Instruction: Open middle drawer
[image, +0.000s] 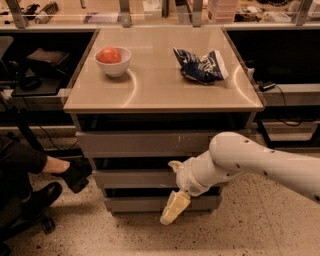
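The middle drawer (135, 178) is the plain grey front between the scratched top front (145, 143) and the bottom front (135, 203) of the cabinet. It sits pushed in, level with the others. My gripper (173, 187) is in front of its right half, at the end of the white arm (250, 162) that comes in from the right. The gripper is open. One cream finger (174, 164) is at the drawer's top edge and the other (173, 208) hangs below it over the bottom front. Contact with the drawer cannot be told.
On the cabinet's tan top (160, 85) stand a white bowl with a red fruit (113, 59) and a crumpled blue chip bag (201, 65). A seated person's foot in a black shoe (75, 175) is close to the cabinet's left side. Dark shelving with cables runs behind it.
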